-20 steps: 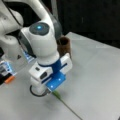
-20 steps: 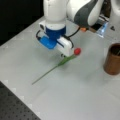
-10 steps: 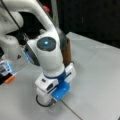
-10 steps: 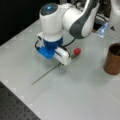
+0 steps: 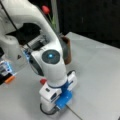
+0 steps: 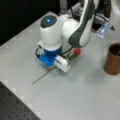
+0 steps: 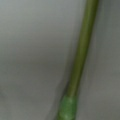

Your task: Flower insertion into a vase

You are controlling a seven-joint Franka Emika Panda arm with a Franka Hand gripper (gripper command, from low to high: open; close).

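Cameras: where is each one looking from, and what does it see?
Front view: looks down from off the arm at the table; the arm fills it, with the pincer low over the flower and the vase behind.
Front view: from another side; the pincer over the flower, the vase at a front view's right.
Wrist view: on the wrist, facing down close at the flower's stem; no pincer shows.
Shared: both front views show arm, flower and vase.
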